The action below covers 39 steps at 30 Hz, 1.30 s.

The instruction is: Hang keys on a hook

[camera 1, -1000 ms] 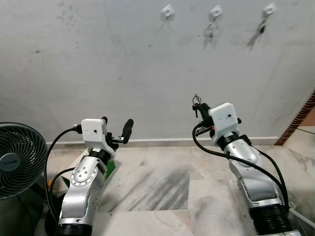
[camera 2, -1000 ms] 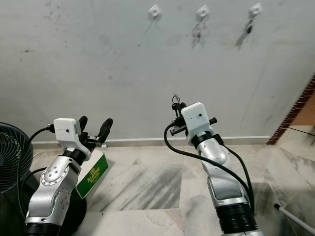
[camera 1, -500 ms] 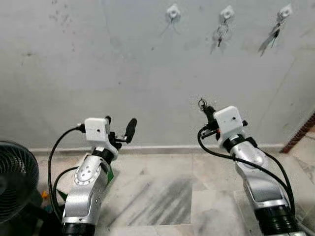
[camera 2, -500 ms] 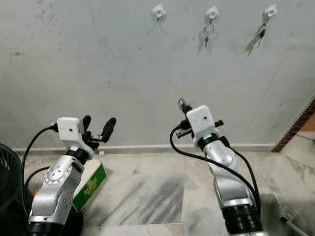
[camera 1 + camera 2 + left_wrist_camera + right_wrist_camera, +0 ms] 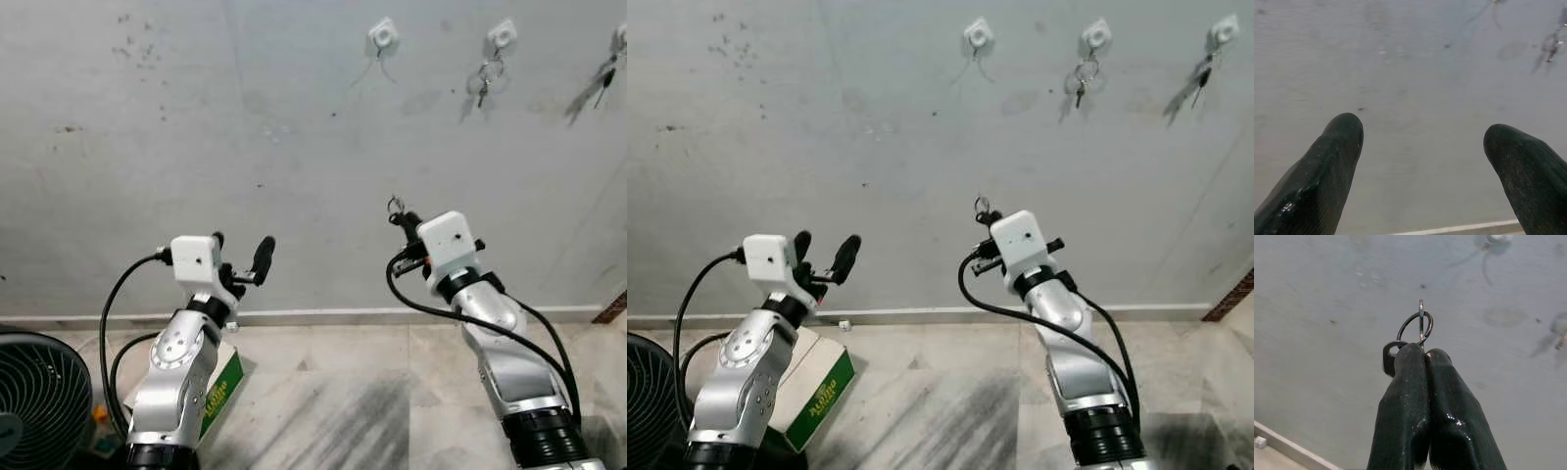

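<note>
While pinched in right end effector (image 5: pixel 1423 355), keys (image 5: pixel 1418 325) ring-up, upright.

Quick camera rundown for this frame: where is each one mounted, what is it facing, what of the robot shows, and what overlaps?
Left eye: head, facing down at the wall; both silver arms, left gripper, right gripper, three hooks.
Right eye: same head, offset; same arms, bare hook, green box, fan.
Left wrist: along its open fingers at bare wall.
Right wrist: along shut fingers pinching the keys, hook above.
Shared: the eyes share wall, arms and hooks.
</note>
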Motion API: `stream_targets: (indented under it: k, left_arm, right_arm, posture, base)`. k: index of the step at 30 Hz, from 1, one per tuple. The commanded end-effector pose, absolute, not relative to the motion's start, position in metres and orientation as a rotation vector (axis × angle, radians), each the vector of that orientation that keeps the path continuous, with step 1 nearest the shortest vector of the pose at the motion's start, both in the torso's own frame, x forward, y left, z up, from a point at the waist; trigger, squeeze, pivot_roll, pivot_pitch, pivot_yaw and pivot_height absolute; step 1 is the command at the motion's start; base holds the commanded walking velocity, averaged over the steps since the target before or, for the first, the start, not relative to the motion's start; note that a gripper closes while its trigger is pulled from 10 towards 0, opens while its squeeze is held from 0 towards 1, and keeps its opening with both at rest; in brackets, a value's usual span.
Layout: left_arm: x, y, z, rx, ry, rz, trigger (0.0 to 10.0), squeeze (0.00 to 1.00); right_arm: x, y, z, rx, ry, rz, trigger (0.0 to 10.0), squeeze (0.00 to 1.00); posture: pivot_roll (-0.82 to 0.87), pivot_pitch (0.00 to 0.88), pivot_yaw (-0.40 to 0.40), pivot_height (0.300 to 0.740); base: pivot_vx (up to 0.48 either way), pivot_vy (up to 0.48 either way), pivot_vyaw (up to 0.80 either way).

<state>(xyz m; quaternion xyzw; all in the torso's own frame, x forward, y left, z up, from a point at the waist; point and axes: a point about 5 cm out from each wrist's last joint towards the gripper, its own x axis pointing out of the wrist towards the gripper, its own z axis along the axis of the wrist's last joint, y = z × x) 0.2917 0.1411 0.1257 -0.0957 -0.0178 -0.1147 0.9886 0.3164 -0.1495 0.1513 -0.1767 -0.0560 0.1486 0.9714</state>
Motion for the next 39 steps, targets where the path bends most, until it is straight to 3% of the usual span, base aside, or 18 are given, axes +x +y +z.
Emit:
stream_targets:
  k: [1, 16, 39]
  left_arm:
    - [0.2911, 0.1489, 0.1251, -0.192, -0.033, -0.209, 10.0, 0.00]
    - [0.2909, 0.1482, 0.1251, -0.195, -0.033, -0.211, 10.0, 0.00]
    - [0.2923, 0.1505, 0.1284, -0.205, -0.047, -0.209, 10.0, 0.00]
  right_arm:
    - [0.3162, -0.1423, 0.1551, -0.357, -0.134, 0.325, 10.0, 0.00]
    - [0.3161, -0.1409, 0.1552, -0.358, -0.137, 0.328, 10.0, 0.00]
    - [0.3168, -0.1352, 0.1558, -0.351, -0.145, 0.339, 10.0, 0.00]
  posture:
    - [0.01, 0.000, 0.043, 0.740]
    - [0.01, 0.000, 0.043, 0.740]
    - [0.01, 0.000, 0.044, 0.740]
  base:
    - [0.000, -0.480, 0.00]
    - [0.000, -0.467, 0.00]
    - [0.000, 0.000, 0.00]
